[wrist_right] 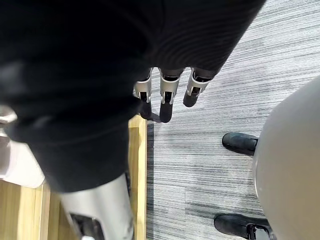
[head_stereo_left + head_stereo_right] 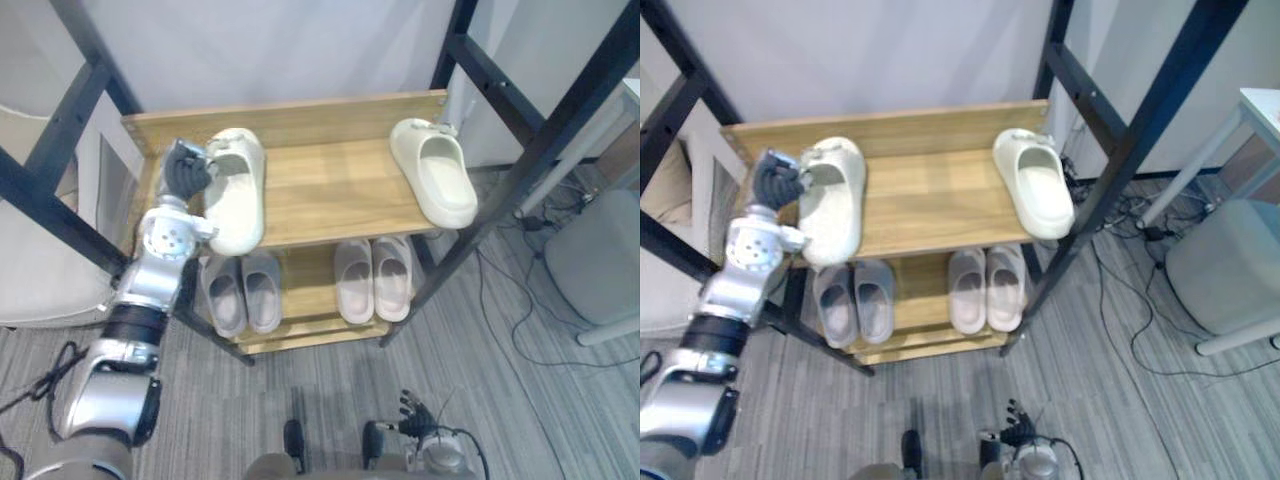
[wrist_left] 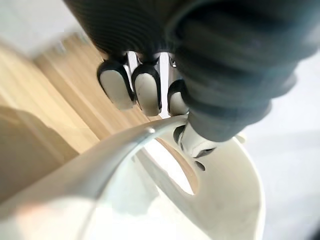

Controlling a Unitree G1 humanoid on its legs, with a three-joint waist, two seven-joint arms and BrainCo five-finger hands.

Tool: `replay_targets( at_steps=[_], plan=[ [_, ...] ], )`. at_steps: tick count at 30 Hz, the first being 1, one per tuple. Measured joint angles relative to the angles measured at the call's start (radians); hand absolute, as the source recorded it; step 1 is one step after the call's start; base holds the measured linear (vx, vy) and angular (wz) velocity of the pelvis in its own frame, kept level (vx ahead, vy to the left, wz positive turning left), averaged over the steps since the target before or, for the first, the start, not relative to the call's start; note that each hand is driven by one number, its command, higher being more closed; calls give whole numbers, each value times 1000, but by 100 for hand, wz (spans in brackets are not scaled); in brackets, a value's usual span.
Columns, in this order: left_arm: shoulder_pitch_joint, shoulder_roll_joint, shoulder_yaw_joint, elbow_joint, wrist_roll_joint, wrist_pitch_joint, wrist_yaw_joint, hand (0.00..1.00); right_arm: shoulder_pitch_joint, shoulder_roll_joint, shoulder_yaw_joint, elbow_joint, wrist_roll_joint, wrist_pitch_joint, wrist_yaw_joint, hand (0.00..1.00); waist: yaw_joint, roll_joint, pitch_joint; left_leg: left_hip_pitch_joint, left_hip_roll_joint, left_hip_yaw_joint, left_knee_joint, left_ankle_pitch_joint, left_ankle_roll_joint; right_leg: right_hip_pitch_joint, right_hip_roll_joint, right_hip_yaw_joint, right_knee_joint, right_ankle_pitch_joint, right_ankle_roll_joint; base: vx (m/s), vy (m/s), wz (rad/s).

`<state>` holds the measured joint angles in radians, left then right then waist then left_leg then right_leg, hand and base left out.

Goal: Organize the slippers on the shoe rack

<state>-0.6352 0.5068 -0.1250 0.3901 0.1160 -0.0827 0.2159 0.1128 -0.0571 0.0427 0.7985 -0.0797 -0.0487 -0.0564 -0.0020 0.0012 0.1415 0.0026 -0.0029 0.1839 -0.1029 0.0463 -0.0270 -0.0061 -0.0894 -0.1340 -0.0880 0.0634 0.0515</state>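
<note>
A cream slipper [image 2: 238, 200] lies at the left end of the rack's wooden top shelf [image 2: 330, 190], its heel at the front edge. My left hand [image 2: 185, 172] is shut on its strap edge; in the left wrist view the fingers [image 3: 145, 90] curl over the slipper's rim [image 3: 225, 200] and the thumb sits inside. The matching cream slipper [image 2: 435, 175] rests at the shelf's right end, apart from the first. My right hand [image 2: 412, 408] hangs low in front of the rack, with its fingers [image 1: 167, 95] relaxed and holding nothing.
On the lower shelf stand a grey pair [image 2: 243, 290] and a pinkish pair [image 2: 373, 278]. Black metal posts [image 2: 520, 170] frame the rack. A grey round stool [image 2: 595, 260] and floor cables [image 2: 520, 310] lie to the right, a pale chair [image 2: 30, 270] to the left.
</note>
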Motion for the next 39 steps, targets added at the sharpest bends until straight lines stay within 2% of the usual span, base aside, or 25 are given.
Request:
replay_targets(
  at_steps=[8, 15, 19, 25, 33, 39],
  plan=[
    [33, -99, -49, -56, -31, -2, -1, 100, -5, -10, 2, 2, 0, 1, -1, 0, -10, 14, 0, 16, 2, -4, 0, 1, 1, 16, 1, -12, 0, -1, -1, -8, -1, 0],
    [40, -130, -77, -57, -39, -9, -3, 100, -4, -25, 14, 2, 1, 9, -1, 0, -18, 17, -1, 24, 2, -11, 0, 2, 2, 26, 0, -19, -3, -2, -2, -15, 1, 2],
    [33, -131, -94, -56, -40, -17, -3, 100, -5, -25, 14, 2, 1, 9, 0, 0, -25, 18, -1, 21, 1, -14, 0, 2, 2, 24, -1, -22, -4, -2, -2, 1, 3, 1],
    [-65, -131, -115, 43, -61, -17, -2, 100, -8, -27, 12, 2, 2, 8, 6, 0, -45, 19, -2, 3, -1, -17, 0, 2, 3, 8, -2, -22, -6, -3, -1, 1, 6, 2],
    [-220, -129, -130, 191, -61, 4, -2, 100, -13, -34, 0, 2, 4, 8, 14, 0, -66, 35, 5, -24, 3, 0, 0, 2, 3, -27, 3, -8, -1, -1, -2, 23, 0, -6],
    [-248, -127, -130, 215, -61, 9, -2, 100, -14, -42, 0, 1, 11, 8, 16, 0, -70, 50, 14, -26, 8, 13, 0, 1, 1, -36, 7, 5, -1, 2, -6, -4, -5, -7]
  ],
)
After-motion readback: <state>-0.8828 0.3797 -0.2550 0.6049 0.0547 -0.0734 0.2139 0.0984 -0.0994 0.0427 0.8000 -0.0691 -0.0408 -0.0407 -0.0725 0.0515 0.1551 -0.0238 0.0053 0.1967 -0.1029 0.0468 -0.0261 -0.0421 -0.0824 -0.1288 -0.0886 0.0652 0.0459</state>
